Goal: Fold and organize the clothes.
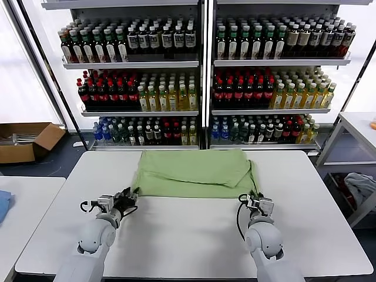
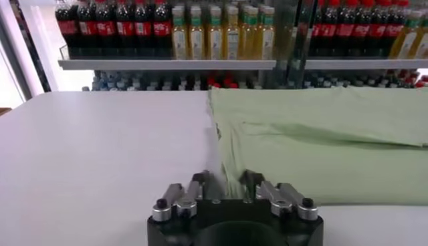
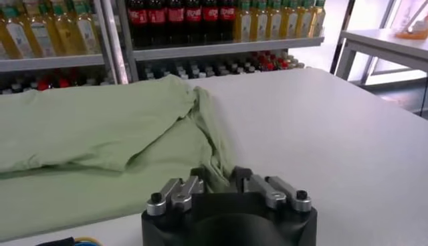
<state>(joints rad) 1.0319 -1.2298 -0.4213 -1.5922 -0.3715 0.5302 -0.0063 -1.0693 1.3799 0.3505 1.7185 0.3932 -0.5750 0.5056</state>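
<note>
A light green shirt [image 1: 194, 173] lies folded and plain side up across the far half of the white table [image 1: 194, 235]. My left gripper [image 1: 130, 197] sits at its near left corner. In the left wrist view the shirt [image 2: 321, 147] edge runs between the fingers of that gripper [image 2: 225, 179], which are closing on the fabric. My right gripper [image 1: 251, 198] is at the near right corner. In the right wrist view a bunched fold of the shirt [image 3: 87, 134] is between the closing fingers of that gripper [image 3: 217, 175].
Shelves of bottles [image 1: 205, 76] stand behind the table's far edge. A cardboard box [image 1: 23, 141] lies on the floor at the left. A second table [image 1: 23, 200] is at the left and a side table [image 1: 358, 126] at the right.
</note>
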